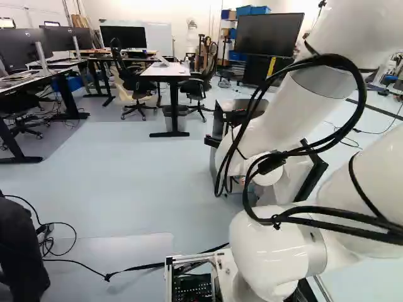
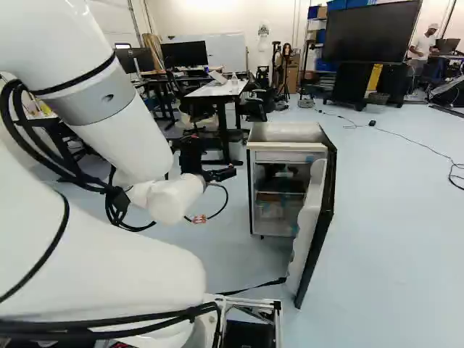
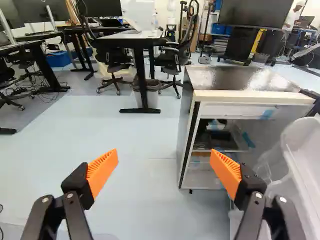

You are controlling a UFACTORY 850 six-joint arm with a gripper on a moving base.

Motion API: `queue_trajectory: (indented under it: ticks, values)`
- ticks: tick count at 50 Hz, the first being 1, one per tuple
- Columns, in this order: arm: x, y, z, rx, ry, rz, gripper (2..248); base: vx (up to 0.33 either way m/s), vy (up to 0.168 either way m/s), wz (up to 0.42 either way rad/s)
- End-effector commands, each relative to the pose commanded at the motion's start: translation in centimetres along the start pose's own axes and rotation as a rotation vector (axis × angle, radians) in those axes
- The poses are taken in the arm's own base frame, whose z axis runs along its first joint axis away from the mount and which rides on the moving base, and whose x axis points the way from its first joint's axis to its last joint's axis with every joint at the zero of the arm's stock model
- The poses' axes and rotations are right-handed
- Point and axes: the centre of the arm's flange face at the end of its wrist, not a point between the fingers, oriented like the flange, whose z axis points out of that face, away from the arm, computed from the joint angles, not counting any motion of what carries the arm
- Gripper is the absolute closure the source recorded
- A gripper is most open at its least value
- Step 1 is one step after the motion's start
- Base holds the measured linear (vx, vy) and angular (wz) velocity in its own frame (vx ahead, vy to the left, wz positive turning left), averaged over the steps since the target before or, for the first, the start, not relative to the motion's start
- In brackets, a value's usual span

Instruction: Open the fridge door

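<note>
White-lined door (image 2: 307,217), one, belonging to the small fridge (image 2: 290,132): swung well out from the cabinet, at the right of the right base view; shelves (image 2: 279,193) exposed. Condition: open; the main work of the task appears done.

Gripper (image 3: 164,156), black, two fingers with orange pads (image 3: 102,172): spread wide, nothing held between them. Position: near the cabinet's front, on the side away from the door, and apart from the door.

Arm (image 2: 130,138), white, one: reaching forward to the left of the fridge.

Desk (image 2: 217,88), white-topped, dark-legged: beyond the fridge, no part in the work.

Outstanding, by judgement: little, perhaps a slightly wider swing if full opening is wanted, then backing the arm off without knocking the door or cabinet edge.
</note>
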Motion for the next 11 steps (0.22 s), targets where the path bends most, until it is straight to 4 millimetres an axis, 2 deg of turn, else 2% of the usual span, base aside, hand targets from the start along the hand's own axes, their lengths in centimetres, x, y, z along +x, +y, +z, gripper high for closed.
queue_trajectory:
  ticks: [11]
  values:
    - [0.0,0.0,0.0,0.0,0.0,0.0,3,0.0,0.0,0.0]
